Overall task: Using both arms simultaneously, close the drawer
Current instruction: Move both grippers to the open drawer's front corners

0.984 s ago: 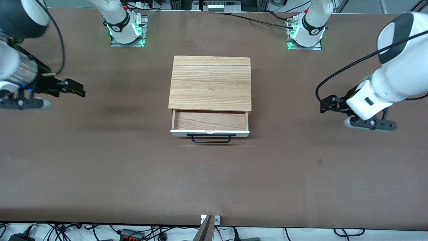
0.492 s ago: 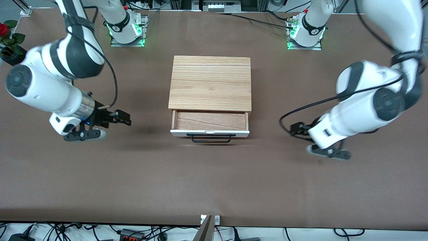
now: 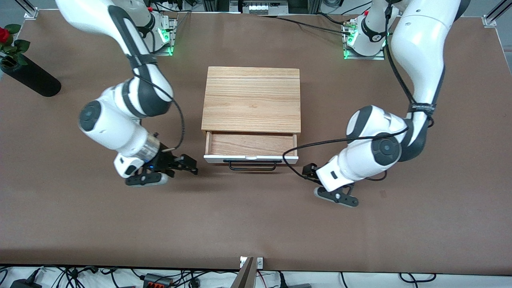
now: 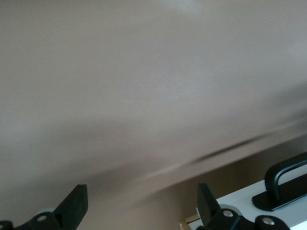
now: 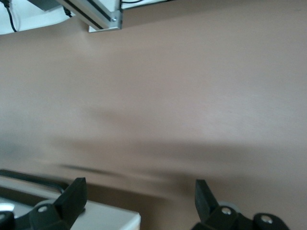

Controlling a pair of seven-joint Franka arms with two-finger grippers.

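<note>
The drawer stands pulled out of the light oak cabinet box, showing its wooden floor, white front panel and black bar handle. My right gripper is open and empty, well above the table near the panel's corner toward the right arm's end. My left gripper is open and empty, well above the table near the panel's other corner. The left wrist view shows the open left gripper, the panel and the handle. The right wrist view shows the open right gripper and the panel's corner.
A black vase with a red rose lies toward the right arm's end of the table, far from the cabinet. An aluminium rail marks the table's edge in the right wrist view. Bare brown table lies in front of the drawer.
Both arms have swung in from the table's ends toward the drawer's front corners and come lower. The drawer has not moved.
</note>
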